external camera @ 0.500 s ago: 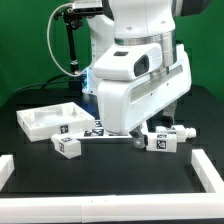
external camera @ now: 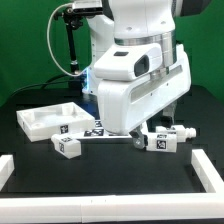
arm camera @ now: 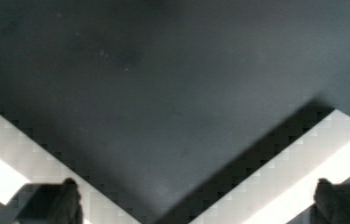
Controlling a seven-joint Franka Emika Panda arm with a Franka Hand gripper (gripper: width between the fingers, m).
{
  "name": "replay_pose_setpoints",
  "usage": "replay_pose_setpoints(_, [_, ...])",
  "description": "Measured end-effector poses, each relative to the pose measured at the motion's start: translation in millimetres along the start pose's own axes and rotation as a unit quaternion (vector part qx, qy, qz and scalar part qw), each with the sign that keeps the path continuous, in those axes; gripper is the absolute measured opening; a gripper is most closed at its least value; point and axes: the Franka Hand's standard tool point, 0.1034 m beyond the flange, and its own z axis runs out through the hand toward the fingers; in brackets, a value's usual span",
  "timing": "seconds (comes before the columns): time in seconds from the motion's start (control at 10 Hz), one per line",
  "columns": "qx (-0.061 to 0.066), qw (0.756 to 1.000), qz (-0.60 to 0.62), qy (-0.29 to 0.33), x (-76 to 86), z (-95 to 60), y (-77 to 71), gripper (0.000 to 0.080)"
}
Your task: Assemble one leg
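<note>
While gripper (arm camera: 191, 207) hangs over table (arm camera: 172, 90) | jaws spread wide

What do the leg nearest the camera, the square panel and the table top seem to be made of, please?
The leg looks like matte white plastic, chunky and hard-edged, with a printed black-and-white tag on it. The square panel shows the same dull white and a raised rim, so probably plastic too. The table is black and glare-free, perhaps a mat or cloth; I cannot tell which.
</note>
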Motion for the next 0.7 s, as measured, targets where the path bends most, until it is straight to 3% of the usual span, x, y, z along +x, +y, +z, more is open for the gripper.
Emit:
replay_pose_setpoints(0.1, [-0.012, 1.0, -0.007, -0.006, -12.3, -0.4, -3.7, 0.065])
replay_pose_setpoints(0.2, [-0.015, 1.0, -0.004, -0.015, -29.7, -2.8, -7.0, 0.065])
replay_pose_setpoints(0.4, [-0.051, 0.999, -0.005, -0.01, -68.8, -7.9, 0.7, 0.065])
replay_pose_setpoints(0.6, [-0.051, 0.999, 0.001, -0.014, -107.5, -2.8, 17.0, 0.065])
replay_pose_setpoints(0.7, [-0.052, 0.999, 0.001, -0.013, -99.6, -3.5, 13.2, 0.065])
